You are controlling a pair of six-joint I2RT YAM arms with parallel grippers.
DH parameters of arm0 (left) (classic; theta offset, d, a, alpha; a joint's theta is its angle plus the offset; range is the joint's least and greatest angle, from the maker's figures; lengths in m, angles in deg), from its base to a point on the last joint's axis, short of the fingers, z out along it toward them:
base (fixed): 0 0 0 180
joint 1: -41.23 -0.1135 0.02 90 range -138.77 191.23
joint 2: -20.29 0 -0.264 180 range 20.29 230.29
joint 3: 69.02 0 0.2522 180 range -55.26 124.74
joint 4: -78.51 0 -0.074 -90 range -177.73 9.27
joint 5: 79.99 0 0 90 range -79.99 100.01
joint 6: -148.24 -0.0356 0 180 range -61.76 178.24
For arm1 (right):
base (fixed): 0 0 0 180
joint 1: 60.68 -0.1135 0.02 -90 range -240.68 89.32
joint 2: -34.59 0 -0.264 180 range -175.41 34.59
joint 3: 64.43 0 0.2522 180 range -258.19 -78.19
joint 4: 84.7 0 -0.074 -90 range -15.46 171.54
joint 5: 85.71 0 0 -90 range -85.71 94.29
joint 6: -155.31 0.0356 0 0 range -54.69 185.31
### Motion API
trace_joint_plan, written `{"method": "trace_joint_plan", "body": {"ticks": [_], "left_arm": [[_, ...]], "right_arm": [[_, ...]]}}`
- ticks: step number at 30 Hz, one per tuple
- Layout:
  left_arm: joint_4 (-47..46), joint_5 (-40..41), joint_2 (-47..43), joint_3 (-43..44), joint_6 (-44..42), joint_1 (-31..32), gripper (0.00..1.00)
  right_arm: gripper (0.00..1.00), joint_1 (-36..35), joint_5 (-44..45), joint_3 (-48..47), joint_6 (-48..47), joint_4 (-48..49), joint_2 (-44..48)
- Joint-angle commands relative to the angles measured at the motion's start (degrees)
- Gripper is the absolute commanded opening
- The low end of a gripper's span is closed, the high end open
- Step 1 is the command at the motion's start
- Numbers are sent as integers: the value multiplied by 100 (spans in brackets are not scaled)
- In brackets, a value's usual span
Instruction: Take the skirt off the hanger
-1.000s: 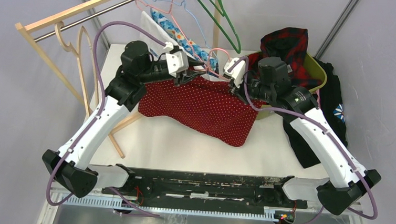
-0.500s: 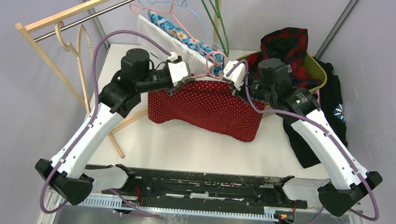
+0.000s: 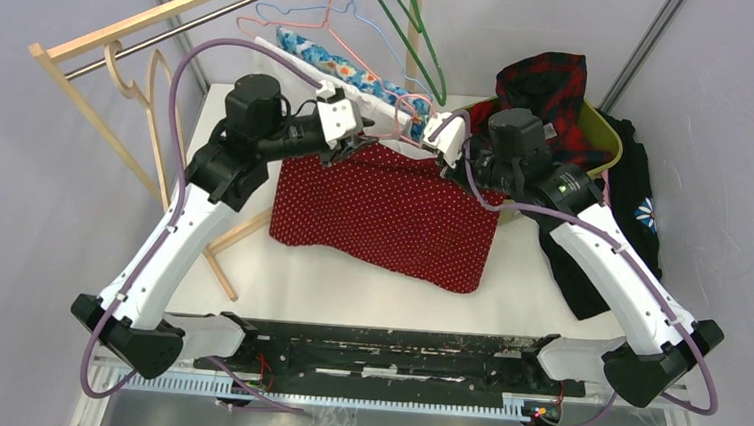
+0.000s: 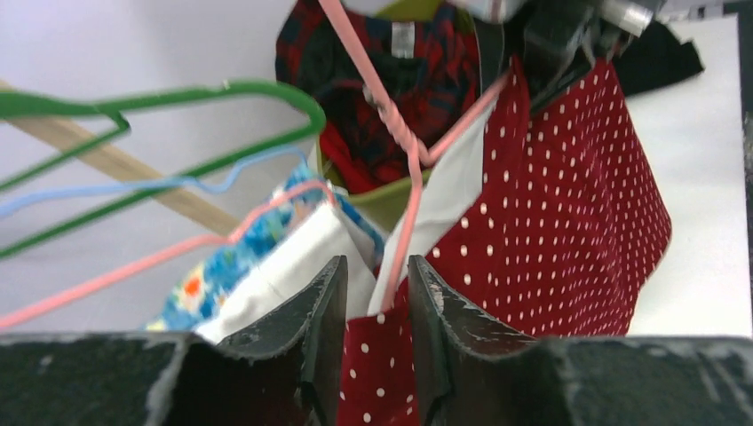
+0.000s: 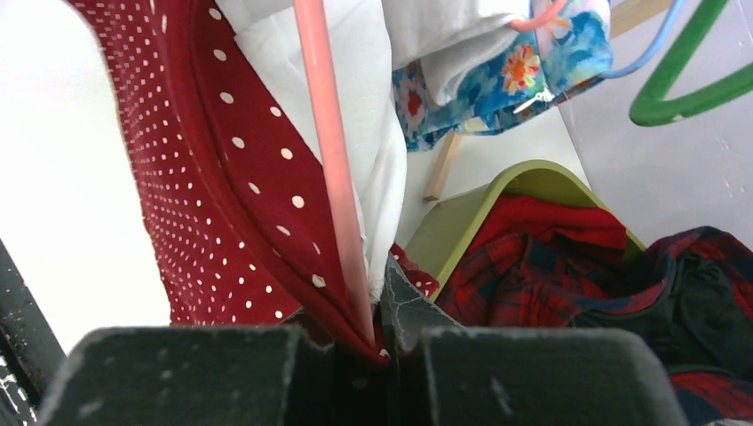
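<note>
The red skirt with white dots hangs on a pink wire hanger between my two grippers, its hem draping onto the white table. My left gripper is at the skirt's left top corner. In the left wrist view its jaws stand slightly apart, open, with the skirt corner and the hanger's end in the gap. My right gripper is shut on the right top corner, pinching the skirt's waistband and the hanger's wire together.
A wooden rack with a metal rail stands back left, carrying green and blue hangers and a floral garment. A green bin of plaid clothes sits right behind the right gripper. A black garment lies at the right edge.
The left gripper moved only a little and turned slightly. The skirt's hem shifted with it. The right gripper stayed shut in place.
</note>
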Motion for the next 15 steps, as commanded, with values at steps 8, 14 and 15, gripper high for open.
{"method": "trace_joint_plan", "body": {"ticks": [8, 14, 15], "left_arm": [[-1128, -1129, 581, 535, 960, 84, 39], [-1128, -1152, 725, 562, 984, 191, 31], [-1128, -1152, 755, 589, 1004, 216, 30]], "right_arm": [[1, 50, 47, -207, 158, 700, 285], [1, 49, -67, -270, 216, 670, 285], [1, 54, -95, -277, 230, 666, 288]]}}
